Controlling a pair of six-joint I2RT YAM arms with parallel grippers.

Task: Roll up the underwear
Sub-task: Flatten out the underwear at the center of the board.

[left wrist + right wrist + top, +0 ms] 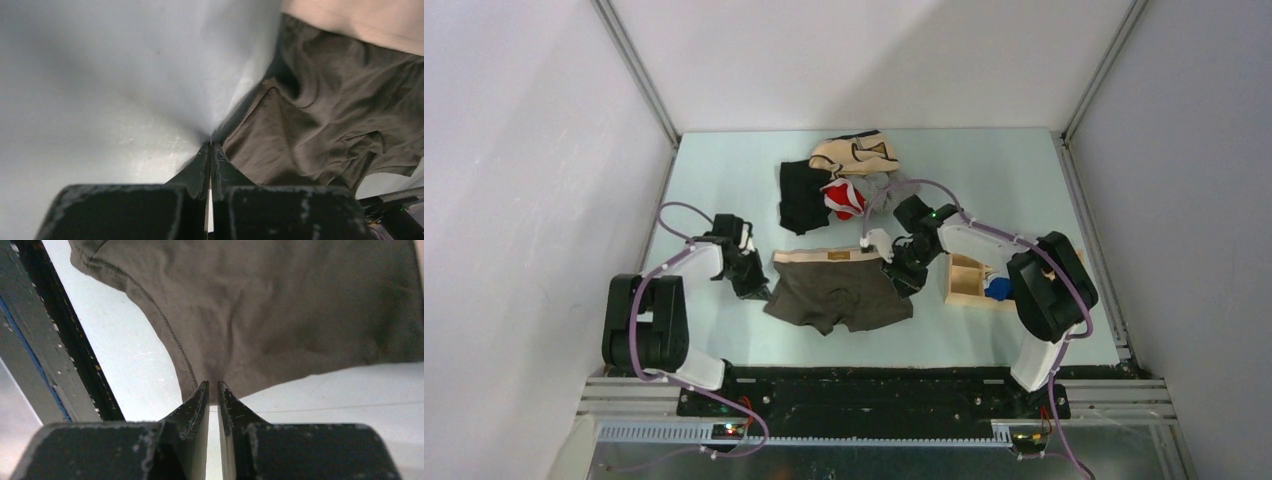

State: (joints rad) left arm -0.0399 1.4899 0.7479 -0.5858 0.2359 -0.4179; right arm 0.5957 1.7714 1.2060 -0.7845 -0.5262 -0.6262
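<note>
One underwear (837, 295): soft wrinkled olive-brown fabric, flat.

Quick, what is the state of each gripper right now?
Left gripper: jaws closed at the underwear edge; a grip on it cannot be told.
Right gripper: jaws nearly closed at its hem; a grip cannot be told.

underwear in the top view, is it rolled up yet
No, the underwear lies spread out flat on the table, with no part rolled.
</note>
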